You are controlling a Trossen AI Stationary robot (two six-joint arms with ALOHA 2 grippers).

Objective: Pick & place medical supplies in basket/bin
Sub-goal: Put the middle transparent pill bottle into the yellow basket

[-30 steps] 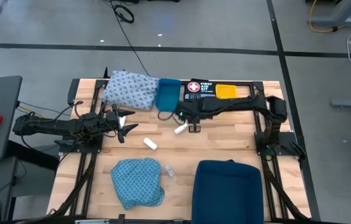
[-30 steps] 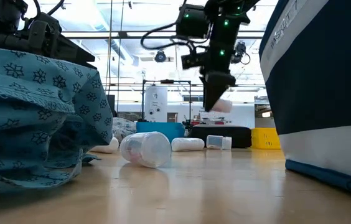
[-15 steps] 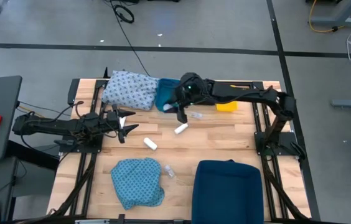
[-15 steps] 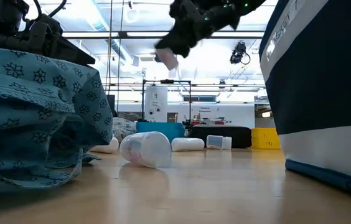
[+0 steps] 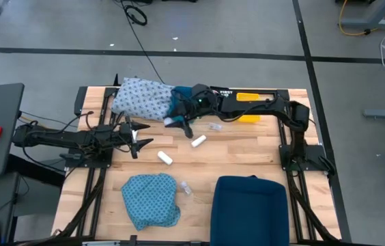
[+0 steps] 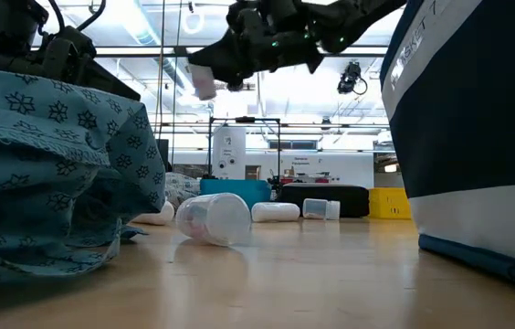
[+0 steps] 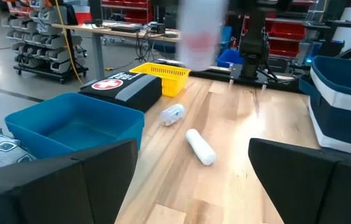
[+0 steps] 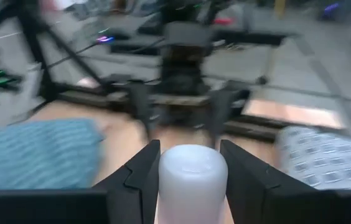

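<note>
The right gripper (image 5: 174,123) is stretched across the far side of the table, its fingers pinching a clear bottle (image 8: 192,181) by its sides, held up in the air by the near edge of the small blue bin (image 5: 179,100). From table height the same bottle (image 6: 204,82) shows high above the wood, well clear of everything lying on it. The left gripper (image 5: 140,137) waits over the table's left part with its fingers spread apart, pointing toward the middle. Two white rolls lie loose on the wood: one (image 5: 198,141) just below the right gripper and another (image 5: 164,158) nearer the middle of the table. A small clear vial (image 5: 186,187) rests beside the teal cloth (image 5: 151,199), which is heaped at the near left, and a second vial (image 5: 215,126) lies near the black first aid box (image 5: 221,95). The whitish-blue cloth (image 5: 142,98) is bunched at the far left, touching the small blue bin. A yellow basket (image 5: 248,101) sits just right of the first aid box, and a large dark blue bin (image 5: 250,208) stands at the near right.
</note>
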